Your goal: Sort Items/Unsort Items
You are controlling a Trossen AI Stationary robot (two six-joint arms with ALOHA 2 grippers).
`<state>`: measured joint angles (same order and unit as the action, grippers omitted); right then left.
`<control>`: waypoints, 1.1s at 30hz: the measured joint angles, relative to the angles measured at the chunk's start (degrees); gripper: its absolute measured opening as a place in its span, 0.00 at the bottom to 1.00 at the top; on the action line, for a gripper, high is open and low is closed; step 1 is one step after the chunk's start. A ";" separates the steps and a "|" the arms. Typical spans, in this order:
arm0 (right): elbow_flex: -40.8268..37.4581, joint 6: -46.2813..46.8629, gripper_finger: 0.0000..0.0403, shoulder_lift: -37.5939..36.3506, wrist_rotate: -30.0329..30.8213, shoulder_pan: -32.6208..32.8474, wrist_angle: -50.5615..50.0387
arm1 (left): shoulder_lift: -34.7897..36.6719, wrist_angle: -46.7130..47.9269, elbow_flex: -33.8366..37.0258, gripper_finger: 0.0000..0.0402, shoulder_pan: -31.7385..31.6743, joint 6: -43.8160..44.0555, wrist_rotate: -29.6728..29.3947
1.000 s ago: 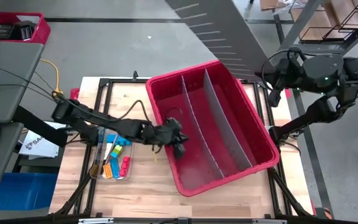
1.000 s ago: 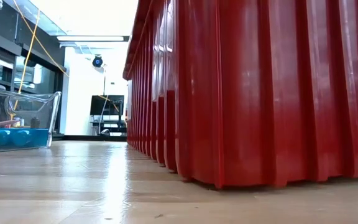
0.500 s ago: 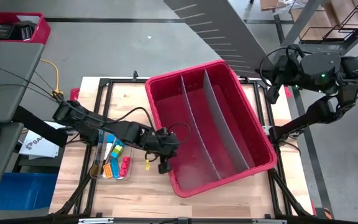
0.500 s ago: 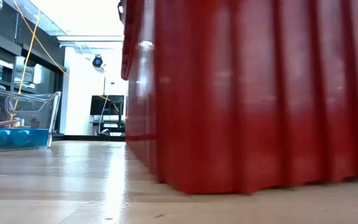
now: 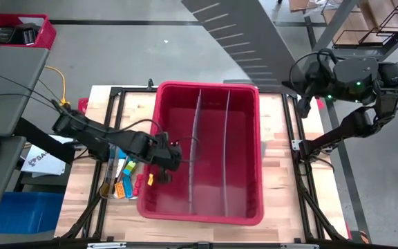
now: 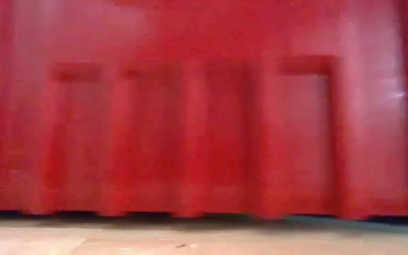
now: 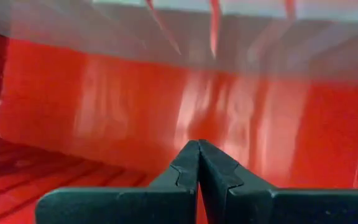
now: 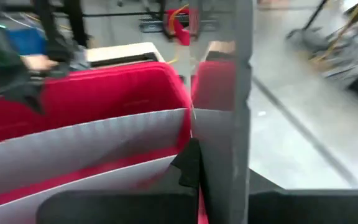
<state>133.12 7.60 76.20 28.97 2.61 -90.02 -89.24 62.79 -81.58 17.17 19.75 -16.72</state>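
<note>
High view shows the left gripper [image 5: 163, 168] clenched empty inside the red bin [image 5: 254, 93], by its wall.

A large red bin [image 5: 206, 200] with two grey dividers [image 5: 193, 152] sits square on the wooden table [image 5: 282, 207].

Grey concrete floor [image 5: 130, 55] surrounds a light wooden table [image 5: 285, 207] on a black metal frame [image 5: 302, 187]. A grey slatted panel [image 5: 237, 34] is held up in the right gripper above the far side of the table. A small red basket [image 5: 19, 33] sits at the far left corner, near a dark desk edge [image 5: 2, 104]. Blue bin [image 5: 30, 211] by the table's left side. Wire shelving [image 5: 365, 24] at the far right.
</note>
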 joint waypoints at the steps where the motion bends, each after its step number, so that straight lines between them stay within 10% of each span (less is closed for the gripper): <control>1: -0.05 1.36 0.00 0.17 -1.64 0.00 0.04 | 0.50 -0.58 0.00 0.00 -0.30 0.55 -0.19; 15: -0.23 6.39 0.00 7.38 -18.17 0.19 -0.02 | 13.20 -2.84 -0.11 0.00 -1.42 5.39 -7.86; 33: -0.20 2.19 0.00 4.89 -7.04 0.48 0.00 | 20.16 3.70 -0.17 0.00 -1.46 26.54 -17.07</control>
<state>132.92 9.79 81.09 21.93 3.09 -90.02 -69.08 66.49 -81.76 15.70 46.29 -33.78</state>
